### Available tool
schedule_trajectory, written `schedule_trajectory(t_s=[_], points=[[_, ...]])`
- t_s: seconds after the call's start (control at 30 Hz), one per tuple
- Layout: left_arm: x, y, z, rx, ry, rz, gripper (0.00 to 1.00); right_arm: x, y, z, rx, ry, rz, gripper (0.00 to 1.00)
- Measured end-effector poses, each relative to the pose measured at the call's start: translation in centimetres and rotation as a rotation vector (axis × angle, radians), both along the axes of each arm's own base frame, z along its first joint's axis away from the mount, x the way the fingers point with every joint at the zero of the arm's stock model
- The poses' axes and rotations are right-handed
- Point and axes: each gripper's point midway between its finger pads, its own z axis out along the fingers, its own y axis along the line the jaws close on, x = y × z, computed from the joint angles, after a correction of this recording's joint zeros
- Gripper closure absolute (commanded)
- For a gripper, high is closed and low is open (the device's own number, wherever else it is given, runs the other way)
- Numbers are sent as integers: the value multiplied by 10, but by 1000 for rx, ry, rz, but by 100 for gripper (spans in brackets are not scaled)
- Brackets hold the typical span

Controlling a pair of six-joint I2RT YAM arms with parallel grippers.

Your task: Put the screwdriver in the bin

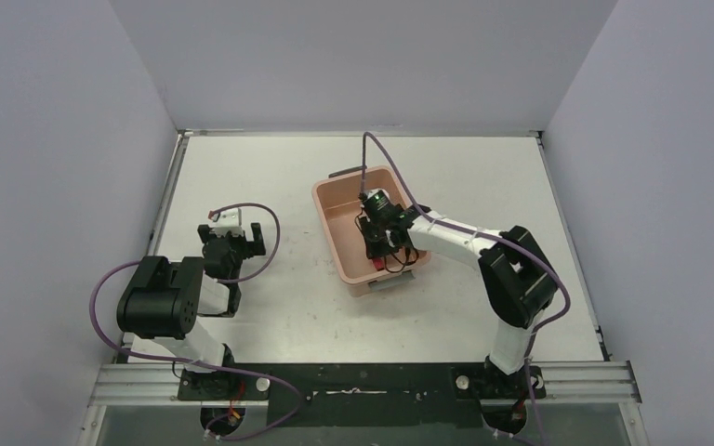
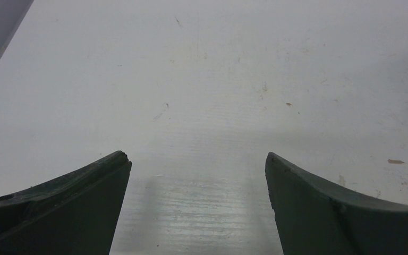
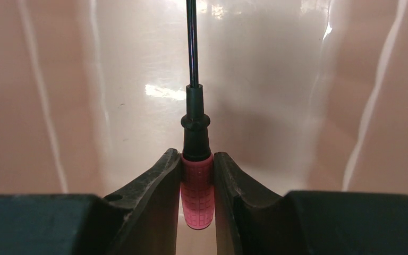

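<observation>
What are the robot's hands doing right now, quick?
Left hand: open, holding nothing, over the table.
Right hand: closed on the screwdriver's red handle, over the bin.

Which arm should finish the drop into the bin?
Right. The right gripper is shut on the screwdriver, down inside the bin. The left gripper hangs open over the table, well apart from the bin.

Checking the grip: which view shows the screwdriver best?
Right wrist: the screwdriver sits centre frame, red handle clamped in the right gripper, shaft over the bin floor. Top external shows only a red speck; left wrist shows none of it.
</observation>
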Motion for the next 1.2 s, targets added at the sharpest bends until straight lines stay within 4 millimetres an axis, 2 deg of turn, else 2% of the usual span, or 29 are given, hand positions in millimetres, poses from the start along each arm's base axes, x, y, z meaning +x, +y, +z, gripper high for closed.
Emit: schedule_trajectory(t_s=[0.07, 0.13, 0.2, 0.27, 0.5, 0.57, 0.67, 0.77, 0.87, 0.97, 1.07, 1.13, 1.2], points=[[0, 0, 0, 0, 0, 0, 3, 0, -2, -14, -26, 20, -15, 99], [0, 0, 0, 0, 0, 0, 3, 2, -4, -26, -47, 30, -27, 89], [0, 0, 0, 0, 0, 0, 3, 1, -6, -35, -67, 45, -38, 63], [0, 0, 0, 0, 0, 0, 3, 1, -7, -41, -76, 53, -52, 49], [0, 0, 0, 0, 0, 0, 3, 4, -8, -36, -86, 30, -76, 25], [0, 0, 0, 0, 0, 0, 3, 5, -9, -28, -88, 16, -79, 15], [0, 0, 0, 0, 0, 0, 3, 8, -6, -1, -68, -33, -77, 1], [0, 0, 0, 0, 0, 0, 3, 13, 1, 45, -15, -123, -65, 0], [0, 0, 0, 0, 0, 0, 3, 21, 4, 100, 47, -243, -59, 0], [0, 0, 0, 0, 0, 0, 3, 27, -5, 154, 83, -377, -71, 0], [0, 0, 0, 0, 0, 0, 3, 33, -35, 194, 83, -494, -133, 0], [0, 0, 0, 0, 0, 0, 3, 39, -65, 208, 83, -556, -202, 0], [0, 0, 0, 0, 0, 0, 3, 46, -117, 211, 56, -610, -325, 0]])
